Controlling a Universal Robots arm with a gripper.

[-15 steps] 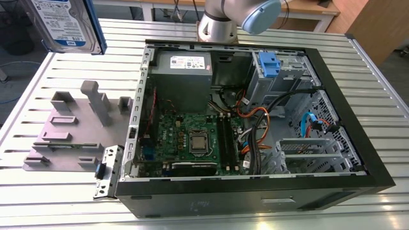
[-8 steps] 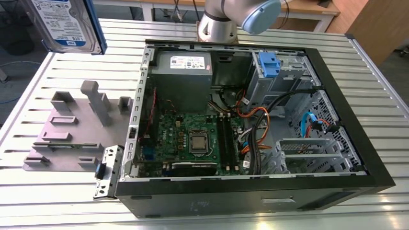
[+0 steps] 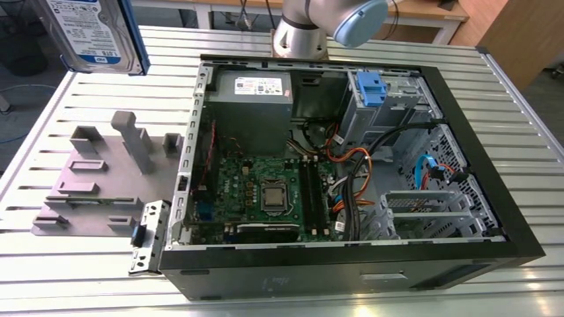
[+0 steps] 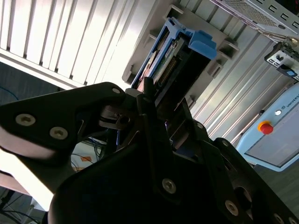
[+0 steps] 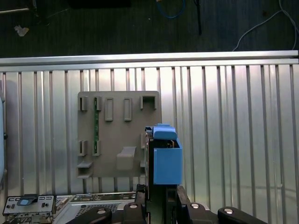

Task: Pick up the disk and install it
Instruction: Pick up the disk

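**Disk in my grip, up off the table**

My gripper is clamped on the disk, holding it by its edges with the blue rail facing the first wrist view. In the exterior view the disk hangs high at the exterior view's left, label showing, well apart from the open computer case. Below me lies the grey holder plate on the slatted metal table, with the disk over the plate's edge.
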